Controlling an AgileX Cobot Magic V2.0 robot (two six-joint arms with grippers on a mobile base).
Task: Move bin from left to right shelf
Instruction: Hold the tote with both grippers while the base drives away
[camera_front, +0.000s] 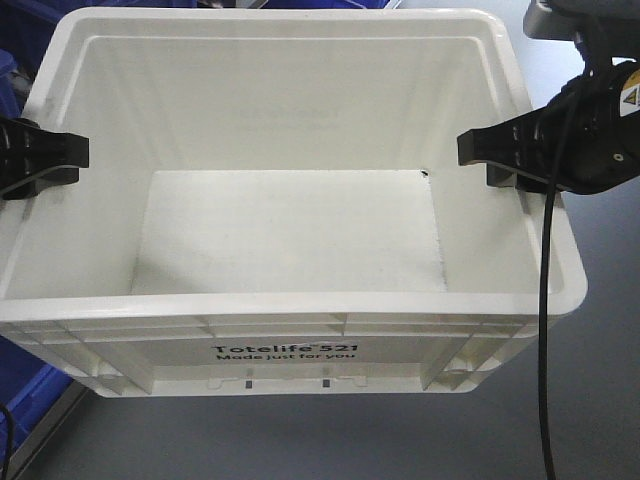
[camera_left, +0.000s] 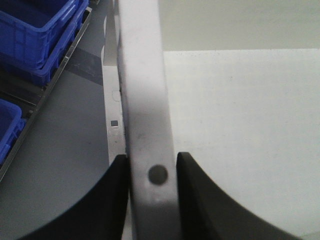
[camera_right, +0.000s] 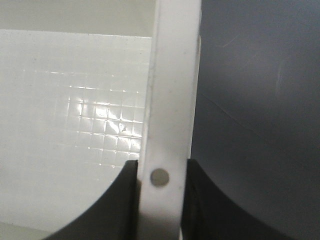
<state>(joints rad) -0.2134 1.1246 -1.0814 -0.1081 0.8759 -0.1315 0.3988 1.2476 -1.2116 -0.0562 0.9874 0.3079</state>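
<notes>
Floor (camera_front: 600, 400), bin (camera_front: 300, 300) clamped — left gripper (camera_left: 152, 175), right gripper (camera_right: 161, 177)

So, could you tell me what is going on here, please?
The robot's two arms are holding a large white rectangular plastic crate by its side rims. The left gripper and the right gripper each have black fingers shut on a rim. The crate is empty and appears lifted over grey floor, with blue plastic bins to its left.

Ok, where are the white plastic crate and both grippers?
large white rectangular plastic crate (camera_front: 290, 352): front view, printed front wall.
left gripper (camera_left: 151, 158): left wrist view, between fingers.
right gripper (camera_right: 161, 162): right wrist view, between fingers.
</notes>
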